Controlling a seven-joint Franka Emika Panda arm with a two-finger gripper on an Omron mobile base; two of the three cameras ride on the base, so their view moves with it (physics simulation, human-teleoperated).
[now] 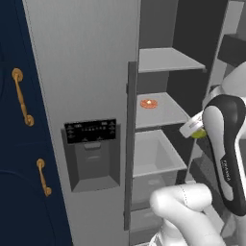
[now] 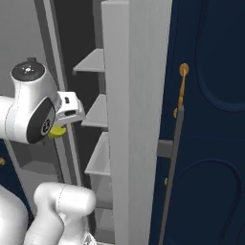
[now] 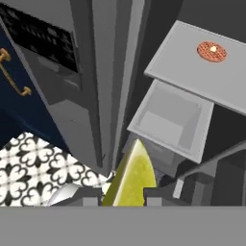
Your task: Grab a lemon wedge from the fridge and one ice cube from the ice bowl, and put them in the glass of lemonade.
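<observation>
The lemon wedge (image 3: 132, 180) is pinched between the two dark tips of our gripper (image 3: 126, 196), which are squeezed in close on it, so we are holding it. In the hand view it sticks up like a little yellow-green hill, with its pointy end away from us. From the left base view we see a bit of the same yellow-green piece (image 1: 197, 134) peeking out under the white hand, out in front of the fridge (image 1: 86, 72) and near the edge of a middle shelf (image 1: 161, 111). We think we hold it tight and away from the shelves so it will not bump anything or slip while we carry it to the glass of lemonade. The fridge door stands open, and that is why we can see the grey shelves and a pale drawer bin (image 1: 153, 153) below them. A small orange-red round thing (image 1: 149, 103) sits alone on the middle shelf; we leave that one, because it is not the lemon. On the shut side of the fridge is the black dispenser panel (image 1: 91, 130) with a grey hollow under it. Dark blue cabinets (image 1: 19, 158) with gold handles (image 1: 22, 97) stand beside the fridge. Far below, the floor (image 3: 33, 163) has black and white swirly tiles. We judge that the ice cube is not yet fetched.
</observation>
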